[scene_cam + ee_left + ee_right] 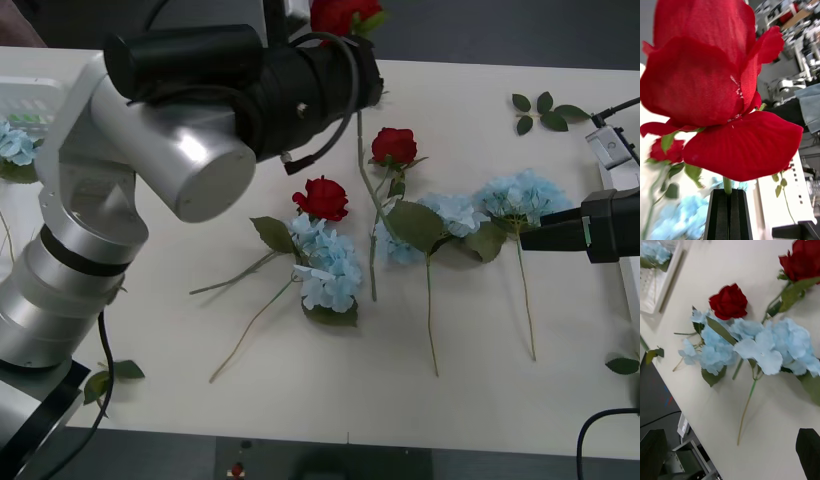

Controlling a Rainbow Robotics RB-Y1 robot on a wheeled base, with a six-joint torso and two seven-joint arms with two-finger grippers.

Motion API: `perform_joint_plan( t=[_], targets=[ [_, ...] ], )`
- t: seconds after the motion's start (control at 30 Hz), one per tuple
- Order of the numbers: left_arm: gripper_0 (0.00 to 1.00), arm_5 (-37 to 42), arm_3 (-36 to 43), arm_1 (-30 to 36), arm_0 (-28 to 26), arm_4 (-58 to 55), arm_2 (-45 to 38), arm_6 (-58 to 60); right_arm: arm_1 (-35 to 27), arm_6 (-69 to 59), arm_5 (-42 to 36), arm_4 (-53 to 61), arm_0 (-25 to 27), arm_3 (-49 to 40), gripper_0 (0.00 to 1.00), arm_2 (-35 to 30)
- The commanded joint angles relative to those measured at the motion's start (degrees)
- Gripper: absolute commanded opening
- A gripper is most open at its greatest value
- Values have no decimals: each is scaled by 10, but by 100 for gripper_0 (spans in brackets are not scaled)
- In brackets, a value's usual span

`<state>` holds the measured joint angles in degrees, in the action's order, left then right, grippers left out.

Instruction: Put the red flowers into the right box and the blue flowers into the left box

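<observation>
left gripper (729, 210) was pinched shut on stem of red rose (711, 78), bloom raised high over far side of table (480, 400). right box (627, 200) lay across table toward robot's right, at right edge, so carry had to run rightward. right gripper (733, 455), fingers spread wide, empty, waited near blue hydrangeas (520, 197), closer to that box. left box (20, 110) sat at far left.

A pale table (480, 400) carries two red flowers (321, 198) and three blue flowers (326, 262) lying mid-table. Loose leaf sprigs (544, 110) lie near its corners. The left box (25, 100) sits at one edge.
</observation>
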<state>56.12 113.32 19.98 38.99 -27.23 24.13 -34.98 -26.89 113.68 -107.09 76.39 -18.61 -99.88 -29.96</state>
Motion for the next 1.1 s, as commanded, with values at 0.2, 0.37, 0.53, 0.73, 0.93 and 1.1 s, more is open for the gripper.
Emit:
perform_joint_plan(
  t=[0.2, 0.37, 0.53, 0.73, 0.93, 1.1],
  targets=[
    [0, -61, 21, -67, 21, 140, 95, 113, -19, -37, -21, 84, -29, -17, 100, -3],
    [0, -61, 26, -86, 21, 184, 114, 156, -18, -92, -21, 111, -46, -17, 100, 15],
    [0, -61, 26, -93, 20, 186, 116, 156, -8, -129, -11, 129, -58, -17, 100, 32],
    [0, -61, 27, -96, 20, 187, 116, 164, 5, -144, 12, 129, -71, -17, 100, 53],
    [0, -61, 30, -96, 20, 194, 116, 172, 22, -151, 29, 121, -85, -17, 100, 64],
    [0, -61, 33, -96, 21, 204, 116, 182, 34, -155, 36, 118, -89, -17, 100, 73]
  ],
)
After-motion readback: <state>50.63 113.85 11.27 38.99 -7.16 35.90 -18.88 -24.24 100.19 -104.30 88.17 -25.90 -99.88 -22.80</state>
